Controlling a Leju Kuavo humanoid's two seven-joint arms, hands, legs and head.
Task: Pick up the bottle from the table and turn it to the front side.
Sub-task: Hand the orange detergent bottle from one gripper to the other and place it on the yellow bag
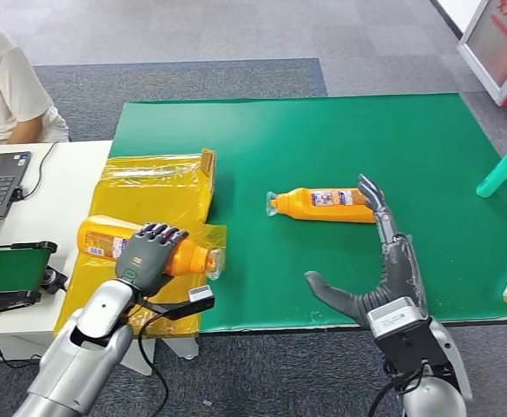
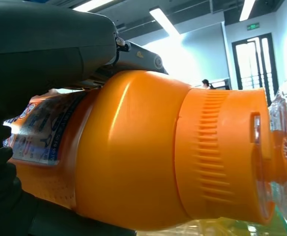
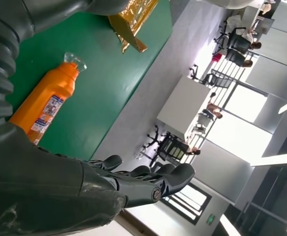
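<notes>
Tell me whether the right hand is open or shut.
Open. The right hand holds nothing, fingers spread, beside the orange bottle lying on the green mat.

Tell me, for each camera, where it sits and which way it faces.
Head view: high on the body, facing forward and down at the green mat; both arms, left hand, right hand.
Left wrist view: behind the left hand, against the held orange bottle.
Right wrist view: behind the right hand, showing the lying orange bottle.
Shared: head and right wrist views show that lying bottle.
</notes>
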